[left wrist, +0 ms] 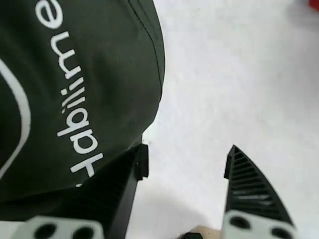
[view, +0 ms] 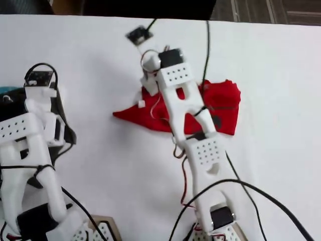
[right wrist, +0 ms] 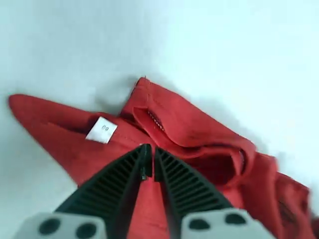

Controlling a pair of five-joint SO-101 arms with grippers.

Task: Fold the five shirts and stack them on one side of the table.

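Observation:
A crumpled red shirt [view: 223,103] lies on the white table [view: 100,165] at mid-right, one corner drawn out to a point toward the left. My right gripper [right wrist: 148,149] is shut, empty, over the red shirt [right wrist: 199,134] close to its white label [right wrist: 101,130], near the collar. In the high view this gripper [view: 149,93] sits at the shirt's far left part. A dark green shirt [left wrist: 75,89] with white print lies beside my left gripper [left wrist: 187,164], which is open over bare table, one finger [left wrist: 130,184] at the shirt's edge. The left arm [view: 30,130] stands at the table's left edge.
Black cables [view: 261,193] run over the table beside the right arm's base. A bit of teal [view: 4,90] shows at the left edge. Bare white table stretches between the two arms and along the far side.

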